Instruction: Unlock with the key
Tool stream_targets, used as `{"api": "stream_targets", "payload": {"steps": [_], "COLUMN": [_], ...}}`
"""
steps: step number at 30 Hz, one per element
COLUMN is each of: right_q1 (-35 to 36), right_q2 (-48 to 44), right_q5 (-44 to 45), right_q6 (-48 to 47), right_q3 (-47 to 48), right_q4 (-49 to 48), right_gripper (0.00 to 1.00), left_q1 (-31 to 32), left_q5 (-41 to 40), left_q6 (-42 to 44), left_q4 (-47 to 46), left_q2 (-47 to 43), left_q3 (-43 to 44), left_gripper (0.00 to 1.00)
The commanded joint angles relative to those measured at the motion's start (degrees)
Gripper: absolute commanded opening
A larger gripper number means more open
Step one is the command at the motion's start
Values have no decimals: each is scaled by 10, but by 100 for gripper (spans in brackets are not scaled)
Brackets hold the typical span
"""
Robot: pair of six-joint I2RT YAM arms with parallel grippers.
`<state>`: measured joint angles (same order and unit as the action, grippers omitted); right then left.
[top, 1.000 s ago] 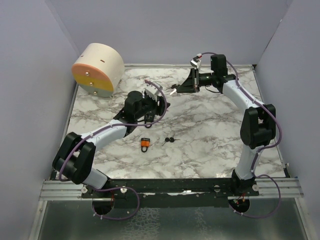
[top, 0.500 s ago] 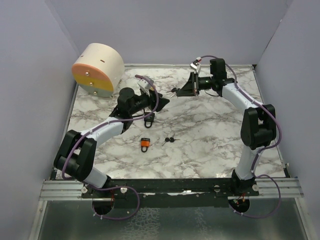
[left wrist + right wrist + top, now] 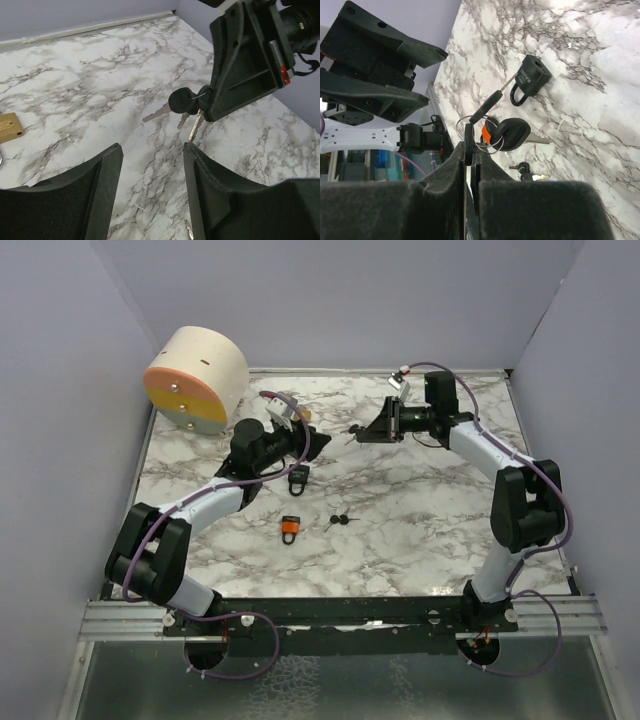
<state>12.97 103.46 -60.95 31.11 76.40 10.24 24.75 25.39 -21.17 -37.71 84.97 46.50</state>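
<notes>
Key bunch (image 3: 182, 101): pinched aloft in my right gripper (image 3: 207, 107). Left gripper (image 3: 151, 165): spread, empty. Black padlock (image 3: 298, 476): on marble table (image 3: 420, 500), unheld. I judge insertion and turning remain.

Marble table (image 3: 420, 510) carries tan-orange drum (image 3: 195, 378) at far-left corner, black padlock (image 3: 298, 477) mid-table, orange padlock (image 3: 290, 527) beside small black keys (image 3: 341, 520), plus brass padlock (image 3: 10, 127).
</notes>
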Motion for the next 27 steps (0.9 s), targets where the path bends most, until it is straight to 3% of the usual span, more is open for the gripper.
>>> {"api": "stream_targets", "payload": {"steps": [1, 7, 15, 17, 19, 27], "right_q1": [-5, -4, -8, -8, -8, -8], "right_q2": [-42, -45, -48, -47, -46, -42], "right_q5": [67, 83, 80, 76, 75, 71], "right_q6": [-13, -8, -6, -5, -3, -4], "right_q3": [-34, -55, -70, -71, -72, -67], "right_q4": [-47, -54, -60, -63, -65, -61], "right_gripper": [1, 1, 1, 1, 1, 1], "left_q1": [-3, -3, 10, 12, 13, 19], "left_q5": [-70, -129, -261, -269, -277, -284], "left_q6": [-7, -24, -5, -3, -20, -54], "left_q4": [-11, 66, 233, 254, 263, 301], "left_q2": [-21, -14, -23, -20, -21, 3], "left_q3": [-19, -21, -11, -7, -10, 10], "left_gripper": [55, 64, 89, 90, 98, 99]}}
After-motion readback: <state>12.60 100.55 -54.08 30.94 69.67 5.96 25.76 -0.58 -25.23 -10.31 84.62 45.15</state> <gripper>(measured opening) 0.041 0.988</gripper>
